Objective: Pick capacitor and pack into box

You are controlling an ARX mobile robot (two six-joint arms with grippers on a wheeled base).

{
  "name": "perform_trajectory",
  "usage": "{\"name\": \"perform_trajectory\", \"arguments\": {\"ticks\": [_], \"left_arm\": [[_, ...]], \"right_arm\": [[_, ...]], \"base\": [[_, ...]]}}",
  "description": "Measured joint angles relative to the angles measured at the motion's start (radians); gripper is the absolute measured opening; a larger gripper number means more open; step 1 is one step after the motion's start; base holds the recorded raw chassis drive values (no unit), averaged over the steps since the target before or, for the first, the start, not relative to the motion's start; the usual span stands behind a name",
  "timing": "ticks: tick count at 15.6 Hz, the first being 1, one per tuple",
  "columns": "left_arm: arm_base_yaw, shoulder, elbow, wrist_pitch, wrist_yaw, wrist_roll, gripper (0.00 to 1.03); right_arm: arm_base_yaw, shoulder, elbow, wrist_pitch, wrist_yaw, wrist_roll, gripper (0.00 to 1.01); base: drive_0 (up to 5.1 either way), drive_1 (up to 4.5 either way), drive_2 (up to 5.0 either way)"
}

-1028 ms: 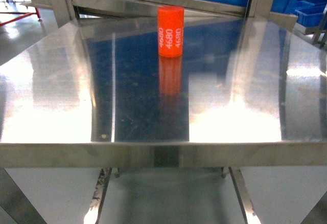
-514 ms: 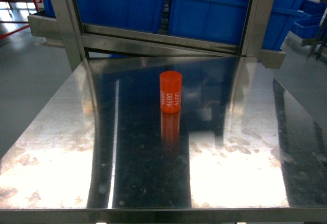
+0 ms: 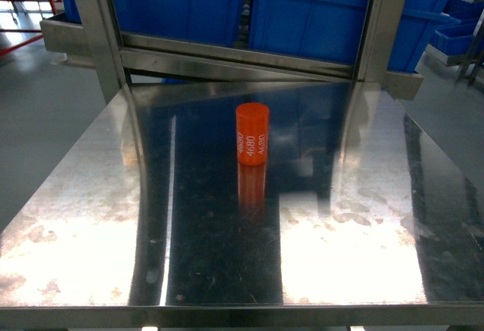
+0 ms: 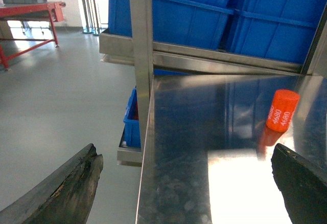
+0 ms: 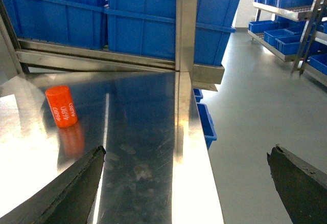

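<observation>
Left end effector [image 4: 186,185]: seen only in its own wrist view, fingers spread wide with nothing between them; one dark finger [image 4: 61,191] hangs over the floor off the bench's left edge, the other sits at the lower right over the bench top.
Right end effector [image 5: 184,185]: also spread wide and empty, one finger [image 5: 71,191] over the bench top, the other out past the bench's right edge above the grey floor [image 5: 255,111].
Bench [image 3: 98,218]: a shiny steel top with bright glare patches near the front edge and dark reflections down the middle.
Capacitor [image 3: 252,134]: stands upright on the bench, near the middle and toward the back, white "4680" print on its side, its orange reflection just in front of it; well apart from both end effectors.
Change from earlier: a second ago the head view looked lower, with the bench's front lip and the legs under it in sight and the capacitor high in the picture; half a second ago the view was already nearly as it is now, the capacitor in almost the same spot on the bench.
Steel frame [image 3: 227,51]: uprights and a cross rail rise at the bench's far edge.
Blue bins [image 3: 181,2]: stacked behind the frame.
Far left: a red-framed table [image 4: 30,17] on the floor.
Far right: racks with more blue bins [image 5: 283,35].
</observation>
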Motion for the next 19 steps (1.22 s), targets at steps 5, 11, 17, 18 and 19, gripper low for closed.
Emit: {"name": "perform_trajectory", "arguments": {"ticks": [5, 11, 17, 18, 19], "left_arm": [[0.000, 0.000, 0.000, 0.000, 0.000, 0.000, 0.98], [0.000, 0.000, 0.000, 0.000, 0.000, 0.000, 0.98], [0.080, 0.495, 0.016, 0.362, 0.069, -0.074, 0.98], [0.032, 0.697, 0.049, 0.549, 0.057, -0.080, 0.98], [-0.029, 0.944, 0.137, 0.766, 0.016, -0.080, 0.98]], "right_arm": [[0.000, 0.000, 0.000, 0.000, 0.000, 0.000, 0.98], [0.000, 0.000, 0.000, 0.000, 0.000, 0.000, 0.98], [0.000, 0.000, 0.000, 0.000, 0.000, 0.000, 0.98], [0.000, 0.000, 0.000, 0.000, 0.000, 0.000, 0.98], [0.000, 0.000, 0.000, 0.000, 0.000, 0.000, 0.98]], "base": [[0.0, 0.00, 0.0], [0.0, 0.00, 0.0], [0.0, 0.00, 0.0], [0.0, 0.00, 0.0], [0.0, 0.00, 0.0]]}}
